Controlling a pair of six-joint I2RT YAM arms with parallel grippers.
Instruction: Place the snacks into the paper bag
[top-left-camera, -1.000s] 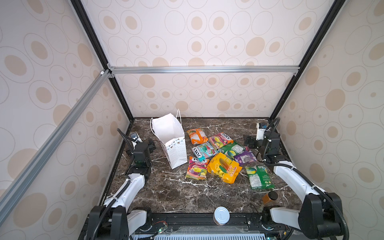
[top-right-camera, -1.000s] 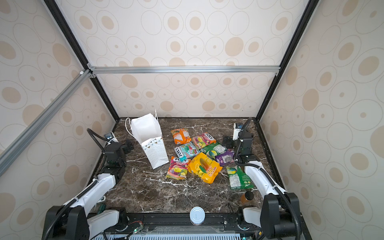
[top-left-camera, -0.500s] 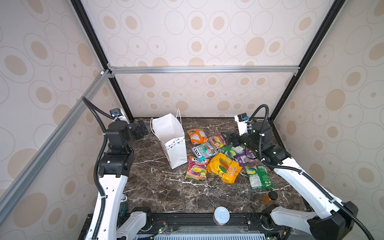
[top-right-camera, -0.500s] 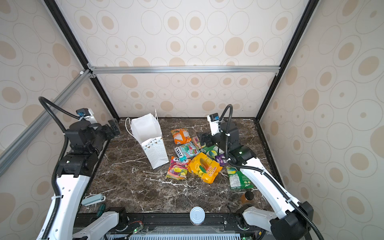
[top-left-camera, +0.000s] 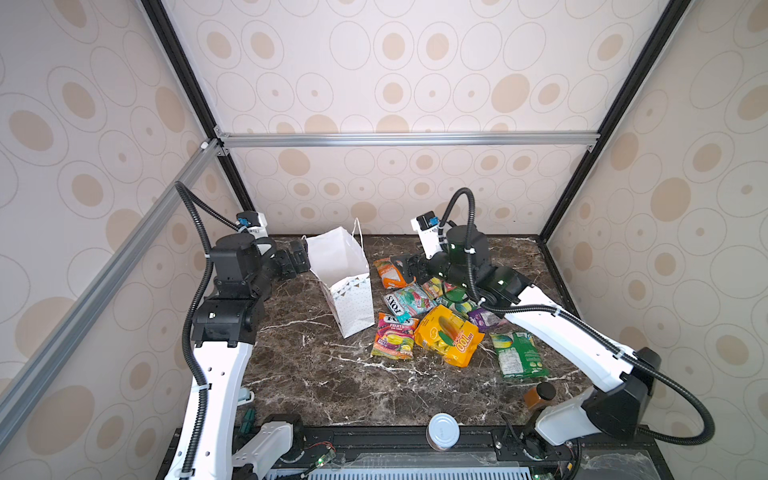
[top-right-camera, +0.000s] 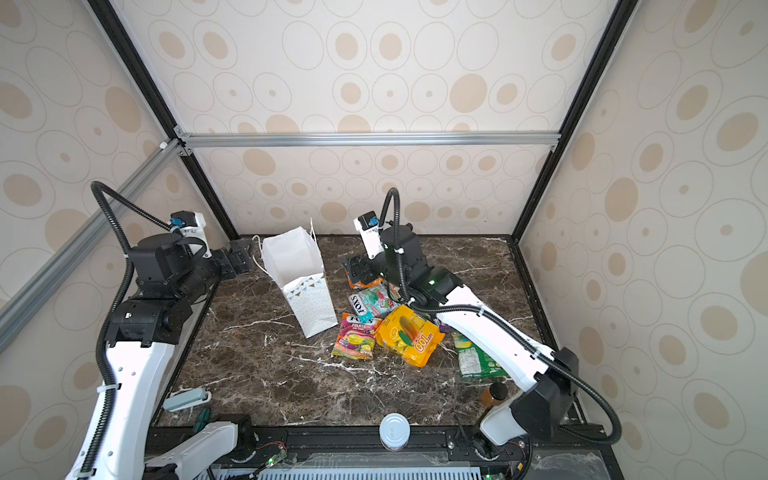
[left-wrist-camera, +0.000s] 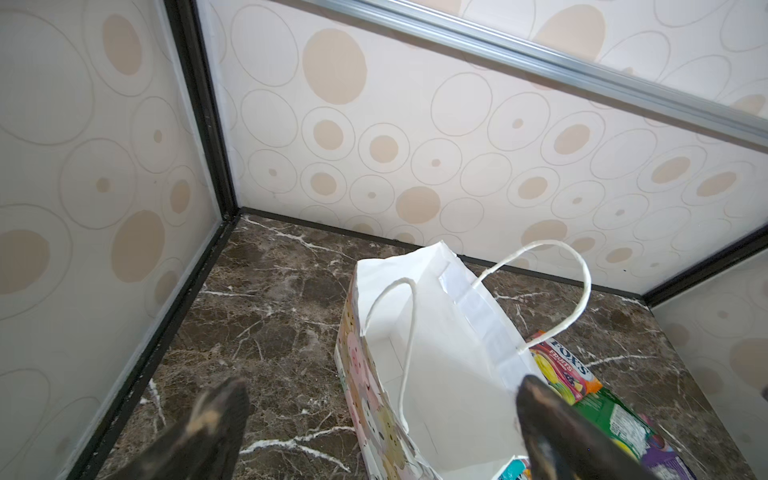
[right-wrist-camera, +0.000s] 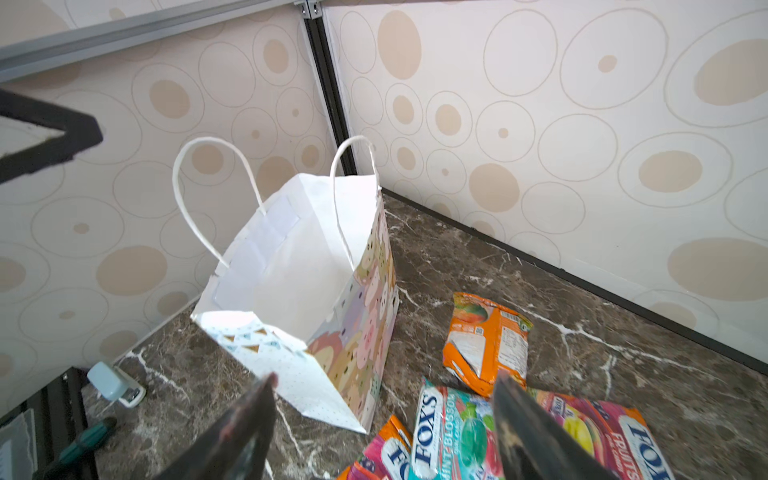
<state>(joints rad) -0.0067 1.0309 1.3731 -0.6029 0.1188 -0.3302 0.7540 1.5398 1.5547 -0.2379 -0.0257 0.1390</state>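
The white paper bag (top-left-camera: 345, 282) (top-right-camera: 299, 278) stands open at the back of the marble table, leaning a little, and its inside looks empty. Right of it lie the snacks: an orange packet (top-left-camera: 390, 272), a teal FOX'S packet (top-left-camera: 409, 301), a pink FOX'S packet (top-left-camera: 395, 334), a big yellow one (top-left-camera: 449, 334), a purple one (top-left-camera: 484, 318) and a green one (top-left-camera: 519, 353). My left gripper (top-left-camera: 297, 259) (left-wrist-camera: 380, 384) is open just left of the bag's rim (left-wrist-camera: 415, 266). My right gripper (top-left-camera: 409, 266) (right-wrist-camera: 384, 380) hangs open above the orange (right-wrist-camera: 486, 340) and teal (right-wrist-camera: 453, 436) packets, holding nothing.
A silver-lidded can (top-left-camera: 444, 430) stands at the table's front edge. An amber bottle (top-left-camera: 540, 395) sits by the right arm's base. A pale stapler-like object (top-right-camera: 187, 399) and a green-handled tool (right-wrist-camera: 83, 440) lie front left. Patterned walls close in three sides.
Both arms rose from a low folded pose and reached toward the back. The left gripper came beside the bag, the right came over the orange packet with its jaws narrowing slightly.
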